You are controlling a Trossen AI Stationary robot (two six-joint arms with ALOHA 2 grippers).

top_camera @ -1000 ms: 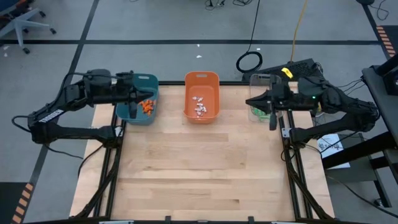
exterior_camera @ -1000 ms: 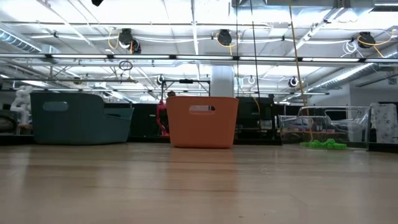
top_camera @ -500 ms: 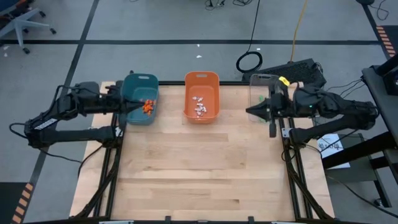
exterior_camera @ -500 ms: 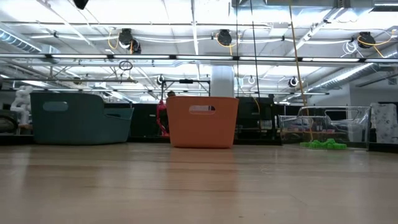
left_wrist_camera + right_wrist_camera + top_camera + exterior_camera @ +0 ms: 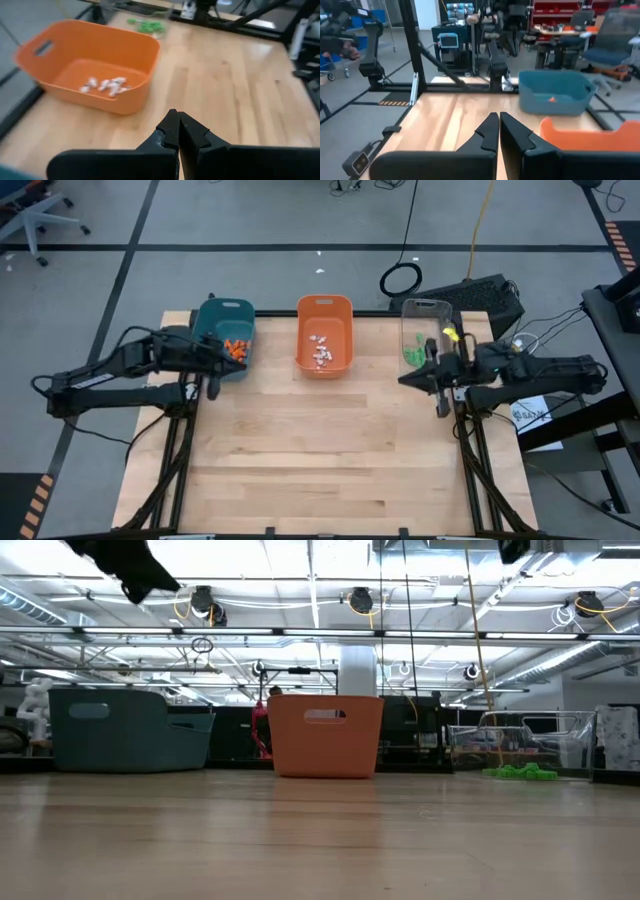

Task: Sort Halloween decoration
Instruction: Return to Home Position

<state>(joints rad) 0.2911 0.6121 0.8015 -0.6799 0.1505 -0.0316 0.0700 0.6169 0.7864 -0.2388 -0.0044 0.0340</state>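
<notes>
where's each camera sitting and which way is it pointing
High: overhead, straight down on the table and both arms.
Low: table height, level across at the orange bin; arm bits at the top edge.
Left wrist: past the shut left gripper toward the orange bin.
Right wrist: past the shut right gripper toward the teal bin.
Shared: all four show the orange bin.

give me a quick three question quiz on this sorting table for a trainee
1. True or false: the white trinkets lie in the orange bin.
2. Which bin holds the green trinkets? A teal bin, B orange bin, C clear bin.
3. Fill in: going by the wrist views, the left jaws and the right jaws are both ____.
Key: 1 true; 2 C; 3 shut.
</notes>
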